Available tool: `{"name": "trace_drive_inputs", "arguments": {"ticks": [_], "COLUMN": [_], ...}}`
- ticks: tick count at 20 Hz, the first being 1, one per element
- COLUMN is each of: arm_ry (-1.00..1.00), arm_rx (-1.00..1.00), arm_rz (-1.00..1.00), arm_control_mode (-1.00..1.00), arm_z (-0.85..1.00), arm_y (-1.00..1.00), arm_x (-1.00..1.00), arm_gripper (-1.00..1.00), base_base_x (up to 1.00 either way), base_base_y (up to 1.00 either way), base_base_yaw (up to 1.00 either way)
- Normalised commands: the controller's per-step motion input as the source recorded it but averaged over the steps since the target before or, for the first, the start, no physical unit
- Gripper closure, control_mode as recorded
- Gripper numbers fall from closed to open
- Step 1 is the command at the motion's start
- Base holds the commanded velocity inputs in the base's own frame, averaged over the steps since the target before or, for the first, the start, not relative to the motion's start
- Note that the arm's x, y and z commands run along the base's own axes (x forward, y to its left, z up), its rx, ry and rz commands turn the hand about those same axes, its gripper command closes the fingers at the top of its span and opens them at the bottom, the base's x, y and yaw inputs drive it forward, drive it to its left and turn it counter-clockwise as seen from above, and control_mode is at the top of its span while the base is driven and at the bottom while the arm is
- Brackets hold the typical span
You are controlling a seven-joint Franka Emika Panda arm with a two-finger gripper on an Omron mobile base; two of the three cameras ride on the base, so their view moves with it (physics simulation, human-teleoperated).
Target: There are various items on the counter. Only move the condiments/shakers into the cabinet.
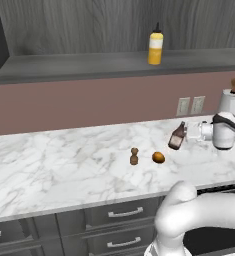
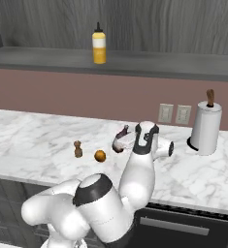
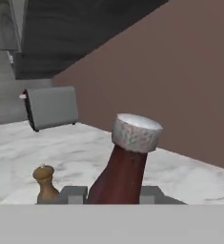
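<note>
The two-finger gripper (image 3: 112,193) is clamped on the dark red-brown sauce bottle (image 3: 119,176) with a whitish cap; a grey fingertip (image 3: 73,194) presses each side of its upper body, and the bottle leans, tilted off upright, above the long white marble counter (image 1: 64,165). In the left base view the gripper (image 1: 185,136) holds that bottle (image 1: 177,137) out sideways. Just beyond the fingers on the slab lies the small orange round fruit (image 1: 158,157), and beside it, slightly farther from the fingers, stands the small brown wooden pepper-mill shaker (image 1: 134,156), upright. Off to the gripper's other side stands the white paper towel roll (image 2: 205,127). Farthest back and above the fingers, the yellow squeeze bottle with a dark pointed cap (image 1: 155,46) stands upright on the flat grey shelf ledge of the dark grey wood-grain cabinet (image 1: 89,67).
</note>
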Motion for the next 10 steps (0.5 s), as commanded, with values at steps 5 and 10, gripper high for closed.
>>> {"name": "trace_drive_inputs", "arguments": {"ticks": [5,10], "arm_ry": [-0.37,-0.32], "arm_rx": [-0.12,-0.18], "arm_rz": [-0.01,-0.07], "arm_control_mode": [-1.0,-1.0], "arm_z": [1.0,1.0], "arm_y": [0.94,1.0], "arm_x": [-0.91,-0.73], "arm_gripper": [1.0,1.0], "base_base_x": [0.0,0.0], "base_base_y": [0.0,0.0], "base_base_yaw": [0.0,0.0]}}
